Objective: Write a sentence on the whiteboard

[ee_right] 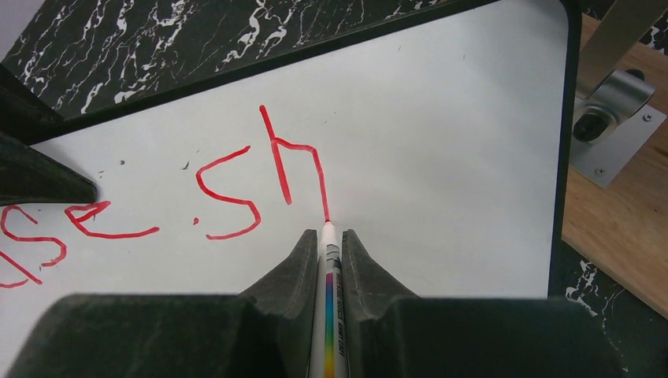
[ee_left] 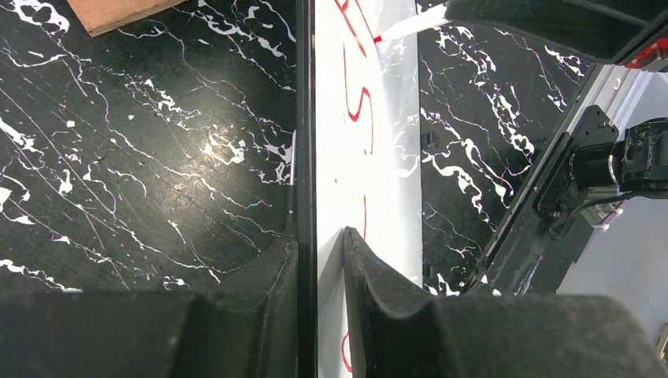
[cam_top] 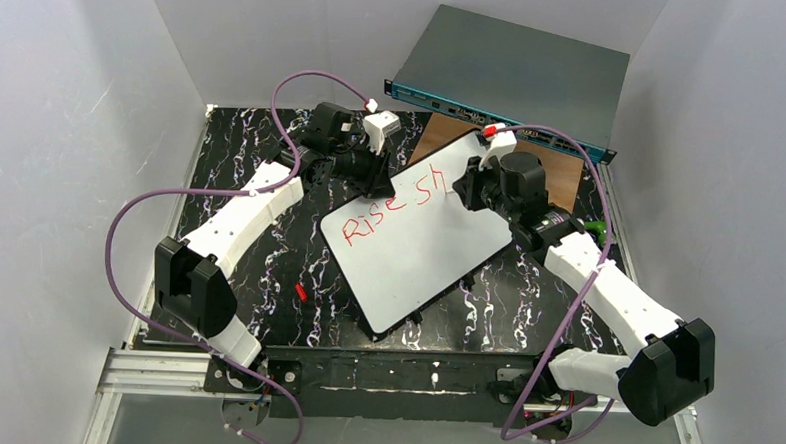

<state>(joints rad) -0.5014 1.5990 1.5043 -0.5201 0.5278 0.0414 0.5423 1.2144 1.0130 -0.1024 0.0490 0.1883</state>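
The whiteboard lies mid counter, its 11 o'clock edge pinched by the left gripper. The right gripper clamps the marker at the sentence's "h". If the board slips under pen pressure, the letters would likely skew.

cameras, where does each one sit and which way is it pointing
top external: above and behind the bases, looking down on the table and whiteboard; both arms show.
left wrist: on the left arm, looking along the whiteboard's edge; left gripper clamps it.
right wrist: on the right arm, looking down the marker at the sentence; right gripper holds the marker.
shared: all three see the whiteboard and sentence.
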